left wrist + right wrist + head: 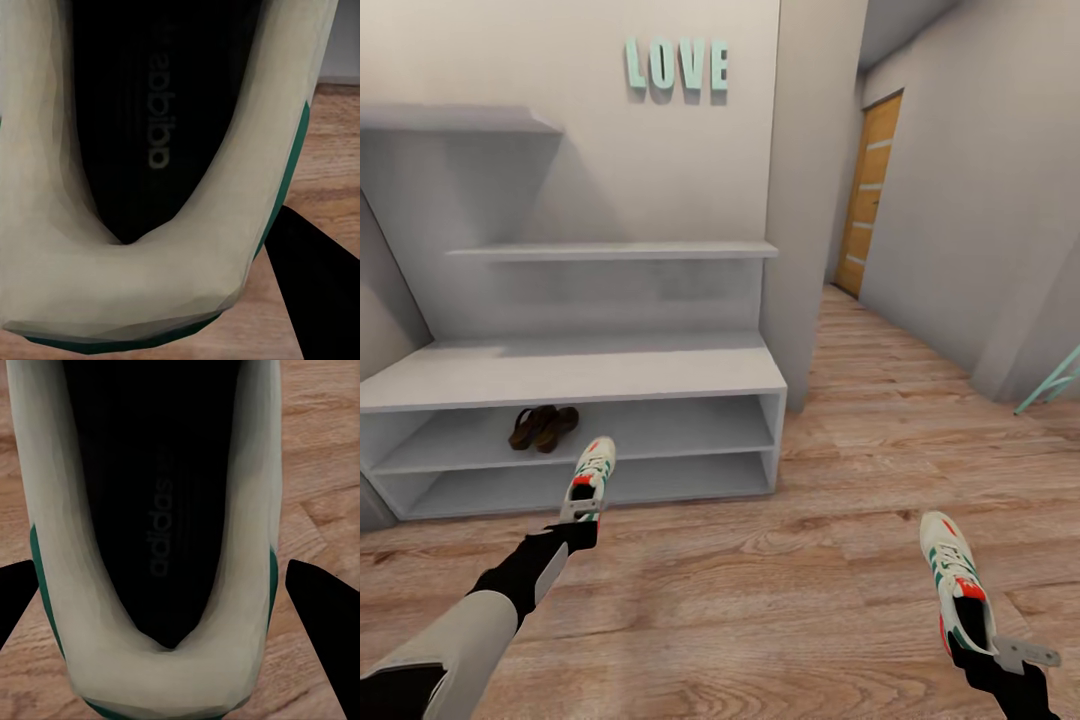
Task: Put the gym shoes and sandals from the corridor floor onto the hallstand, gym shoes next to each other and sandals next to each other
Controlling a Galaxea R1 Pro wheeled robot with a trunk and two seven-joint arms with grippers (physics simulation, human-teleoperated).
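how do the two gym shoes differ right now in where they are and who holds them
The left gym shoe is held by the left gripper in front of the hallstand; the right gym shoe is held by the right gripper closer to the robot over open floor. Both are gripped at the heel, toes pointing away.

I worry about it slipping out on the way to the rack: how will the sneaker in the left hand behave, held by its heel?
The gym shoe, pinched at the heel by the left hand, likely droops or swings toe-first. It looks light. Its collar seems soft, so it may deform.
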